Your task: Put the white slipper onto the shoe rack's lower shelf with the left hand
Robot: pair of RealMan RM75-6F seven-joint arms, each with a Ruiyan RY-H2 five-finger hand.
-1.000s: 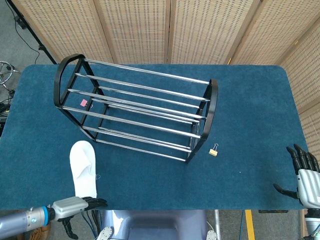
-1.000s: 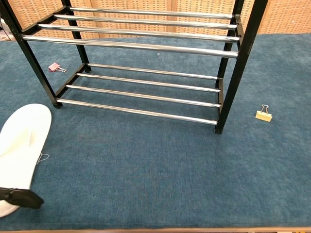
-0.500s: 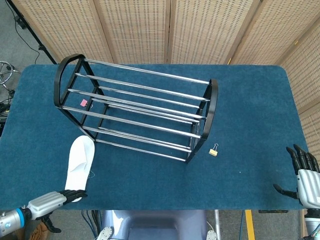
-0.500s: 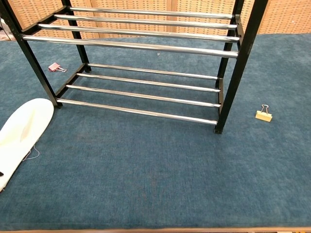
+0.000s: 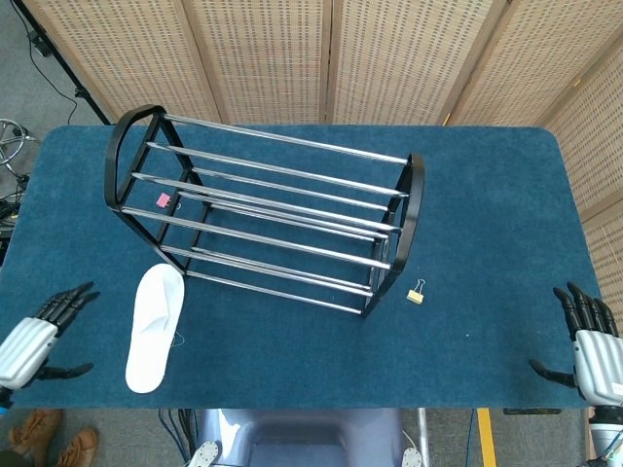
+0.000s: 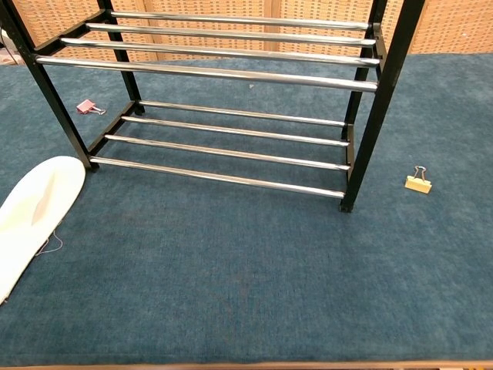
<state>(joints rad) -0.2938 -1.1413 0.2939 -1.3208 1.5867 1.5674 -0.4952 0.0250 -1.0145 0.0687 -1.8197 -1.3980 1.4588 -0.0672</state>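
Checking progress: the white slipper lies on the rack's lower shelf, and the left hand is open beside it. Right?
Not quite. The head view shows the slipper on the table in front of the rack, not on its lower shelf. The left hand is indeed open beside it.

Head view: high above, looking steeply down over the whole blue worktop [image 5: 487, 243], far back. Chest view: low at the near edge, close, looking down at a slant at the shoe rack [image 6: 231, 131]. Shared: rack [image 5: 268, 219], white slipper [image 5: 156, 326] [image 6: 31, 216], yellow clip [image 5: 416, 292] [image 6: 418, 182]
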